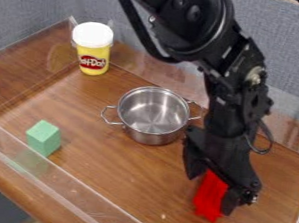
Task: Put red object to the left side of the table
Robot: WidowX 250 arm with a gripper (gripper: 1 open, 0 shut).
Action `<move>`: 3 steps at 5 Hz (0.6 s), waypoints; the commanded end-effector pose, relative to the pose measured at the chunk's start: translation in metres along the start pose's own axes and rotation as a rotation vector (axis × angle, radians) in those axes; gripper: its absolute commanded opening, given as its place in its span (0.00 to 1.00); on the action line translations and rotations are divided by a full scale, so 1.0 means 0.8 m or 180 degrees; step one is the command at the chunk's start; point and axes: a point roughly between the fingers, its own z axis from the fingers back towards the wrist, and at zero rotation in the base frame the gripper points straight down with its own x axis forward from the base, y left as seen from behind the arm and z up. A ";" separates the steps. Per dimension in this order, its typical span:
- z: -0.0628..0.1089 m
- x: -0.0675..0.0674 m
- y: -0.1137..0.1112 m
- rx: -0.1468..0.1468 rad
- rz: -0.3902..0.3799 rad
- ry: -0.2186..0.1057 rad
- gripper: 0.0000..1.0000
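The red object (211, 198) is a bright red ridged bar lying near the front right corner of the table (60, 94). Its far end is covered by my gripper (222, 181), which has come down over it. The black fingers stand open on either side of the bar's upper end, one finger (196, 164) to its left and one to its right. I cannot tell whether the pads touch the bar. The black arm reaches down from the top centre of the camera view.
A steel pot (153, 114) with side handles stands just left of the gripper, mid-table. A yellow Play-Doh tub (92, 48) is at the back left. A small green cube (43, 138) sits front left. Low clear plastic walls (25, 176) edge the tabletop.
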 end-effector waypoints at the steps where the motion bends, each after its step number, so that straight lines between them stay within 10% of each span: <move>1: 0.007 0.013 0.006 -0.0006 0.0031 -0.0123 1.00; 2: 0.005 0.015 0.008 -0.0017 0.0036 -0.0118 1.00; 3: 0.004 0.016 0.009 -0.0027 0.0036 -0.0117 0.00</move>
